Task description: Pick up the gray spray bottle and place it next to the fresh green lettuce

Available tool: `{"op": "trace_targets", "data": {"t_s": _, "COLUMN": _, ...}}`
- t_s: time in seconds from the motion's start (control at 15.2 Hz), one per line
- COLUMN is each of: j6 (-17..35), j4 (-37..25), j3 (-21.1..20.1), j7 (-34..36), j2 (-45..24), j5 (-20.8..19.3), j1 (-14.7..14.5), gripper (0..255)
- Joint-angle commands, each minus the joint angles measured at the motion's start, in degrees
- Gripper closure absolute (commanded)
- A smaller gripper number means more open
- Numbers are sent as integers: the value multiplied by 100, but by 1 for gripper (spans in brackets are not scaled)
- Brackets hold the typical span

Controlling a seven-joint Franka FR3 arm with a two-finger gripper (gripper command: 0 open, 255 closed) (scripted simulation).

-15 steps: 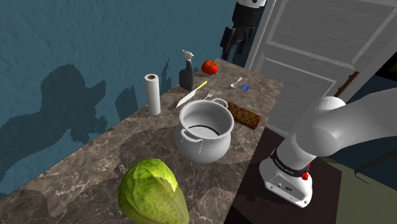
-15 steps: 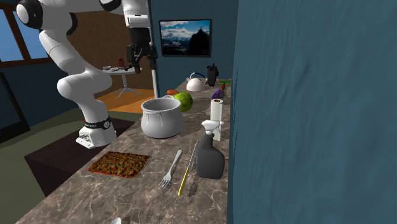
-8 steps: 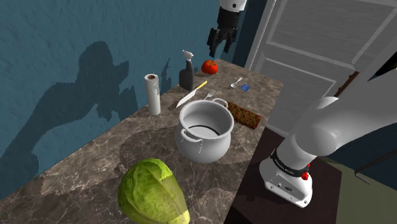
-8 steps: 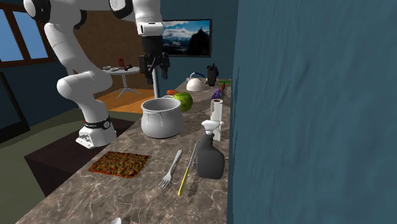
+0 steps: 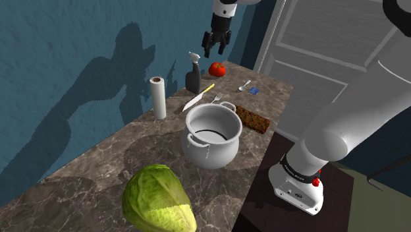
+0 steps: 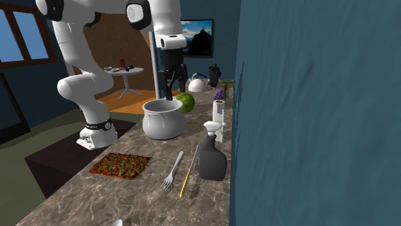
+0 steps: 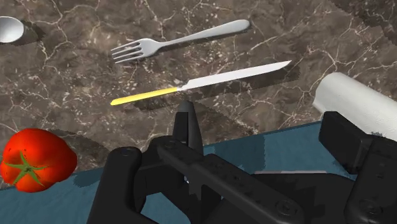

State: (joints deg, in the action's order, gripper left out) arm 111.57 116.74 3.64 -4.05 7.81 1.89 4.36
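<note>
The dark gray spray bottle (image 5: 193, 76) stands upright at the far end of the marble counter (image 5: 118, 158), close to the blue wall. In the second exterior view the spray bottle (image 6: 212, 159) is in the foreground. My gripper (image 5: 213, 50) hangs open in the air, above the bottle and slightly toward the shoulder view's right, with nothing in it. In the wrist view the bottle's nozzle (image 7: 189, 127) can't be seen between the spread fingers (image 7: 119, 181). The green lettuce (image 5: 158, 201) lies at the counter's near end; in the second exterior view the lettuce (image 6: 186, 101) is behind the pot.
A white pot (image 5: 212, 135) stands mid-counter between bottle and lettuce. A paper towel roll (image 5: 158, 97) stands by the wall. A knife (image 5: 199, 97), a fork (image 5: 217, 99), a tomato (image 5: 217, 68), a spoon (image 5: 245, 85) and a brown mat (image 5: 253, 118) lie near the bottle.
My gripper has travelled toward the shoulder view's left and slightly down, from near the door to above the spray bottle. It stayed open. Nothing on the counter moved.
</note>
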Motion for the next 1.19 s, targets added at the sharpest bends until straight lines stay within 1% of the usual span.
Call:
{"op": "trace_targets", "data": {"t_s": 0.0, "j6": 74, "j4": -438, "j3": 66, "j7": -133, "j2": -517, "j5": 65, "j1": 35, "gripper": 0}}
{"op": "trace_targets", "data": {"t_s": 0.26, "j6": 126, "j4": -1270, "j3": 145, "j7": -358, "j2": -1413, "j5": 216, "j1": 119, "gripper": 0}}
{"op": "trace_targets", "data": {"t_s": 0.53, "j6": 50, "j4": -2266, "j3": 181, "j7": -552, "j2": -2349, "j5": 379, "j1": 236, "gripper": 0}}
{"op": "trace_targets", "data": {"t_s": 0.59, "j6": 26, "j4": -2435, "j3": 182, "j7": -578, "j2": -2497, "j5": 402, "j1": 258, "gripper": 0}}
{"op": "trace_targets", "data": {"t_s": 1.12, "j6": 542, "j4": -2081, "j3": 161, "j7": -601, "j2": -2660, "j5": 434, "j1": 243, "gripper": 0}}
